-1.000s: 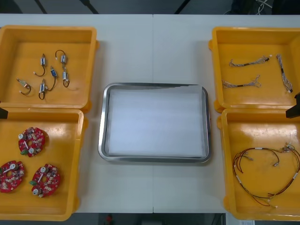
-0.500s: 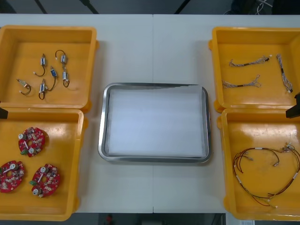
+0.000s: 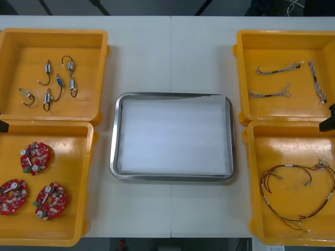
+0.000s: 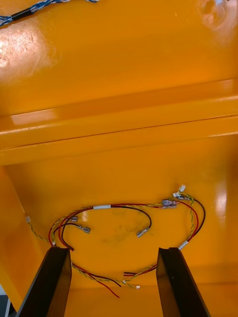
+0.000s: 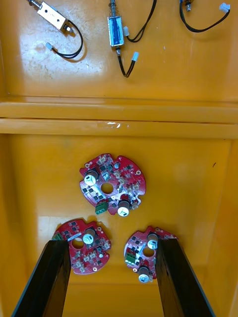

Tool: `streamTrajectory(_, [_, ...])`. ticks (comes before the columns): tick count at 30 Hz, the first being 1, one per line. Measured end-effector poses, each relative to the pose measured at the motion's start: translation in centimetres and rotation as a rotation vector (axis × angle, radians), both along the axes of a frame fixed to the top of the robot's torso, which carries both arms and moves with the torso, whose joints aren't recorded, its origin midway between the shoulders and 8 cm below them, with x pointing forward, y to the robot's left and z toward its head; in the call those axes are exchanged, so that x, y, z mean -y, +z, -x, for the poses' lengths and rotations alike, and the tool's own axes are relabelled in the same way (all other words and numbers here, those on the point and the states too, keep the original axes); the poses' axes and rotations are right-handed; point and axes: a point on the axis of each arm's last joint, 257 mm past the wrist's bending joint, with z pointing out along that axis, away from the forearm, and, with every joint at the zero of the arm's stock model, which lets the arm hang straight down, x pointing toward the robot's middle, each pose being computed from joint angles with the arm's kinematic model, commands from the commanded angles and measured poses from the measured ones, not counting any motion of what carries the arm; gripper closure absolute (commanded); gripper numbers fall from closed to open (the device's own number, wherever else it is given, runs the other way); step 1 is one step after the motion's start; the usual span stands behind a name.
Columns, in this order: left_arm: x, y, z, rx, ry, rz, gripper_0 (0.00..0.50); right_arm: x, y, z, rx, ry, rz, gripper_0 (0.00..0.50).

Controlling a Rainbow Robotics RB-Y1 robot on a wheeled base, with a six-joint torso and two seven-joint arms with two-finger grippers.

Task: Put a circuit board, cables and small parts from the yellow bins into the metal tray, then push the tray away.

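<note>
Metal tray [image 3: 113, 138]: a rectangle with rounded corners, a shiny rim and a white inside. It lies flat at the middle of the desk [image 3: 172, 52], and its long axis runs left to right, parallel to the desk's near edge. It sits between the yellow bins and touches none of them.

The near-left bin [image 3: 78, 183] holds three round red circuit boards. One [image 3: 35, 158] lies toward the bin's far side, and the other two [image 3: 13, 195] [image 3: 50, 201] lie side by side nearer its front. All are face up, studded with small components.

The far-left bin [image 3: 52, 36] holds small metal parts [image 3: 58, 81] with curling black leads, scattered loosely.

In the far-right bin [image 3: 272, 39], three twisted blue and white cables [image 3: 277, 69] lie apart from one another. The near-right bin [image 3: 251, 157] holds a loose ring of red and yellow cables [image 3: 293, 193] with black strands among them.

The left jaws hang above the near-left bin, spread wide and holding nothing. In the left wrist view the black fingers [image 5: 47, 282] flank the two nearer boards. The third board [image 5: 113, 184] lies beyond the fingers, and the small metal parts [image 5: 115, 30] lie past the bin wall.

The right jaws hang above the near-right bin, equally wide apart and holding nothing. In the right wrist view the fingertips overlap the near part of the cable loop [image 4: 124, 207].
</note>
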Motion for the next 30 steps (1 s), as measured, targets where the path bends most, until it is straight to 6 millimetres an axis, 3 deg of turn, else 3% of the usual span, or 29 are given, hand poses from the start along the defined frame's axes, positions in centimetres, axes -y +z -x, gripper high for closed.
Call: streamTrajectory(30, [0.00, 0.00, 0.00, 0.000, 0.000, 0.000, 0.000, 0.00, 0.00, 0.00, 0.000, 0.000, 0.000, 0.000])
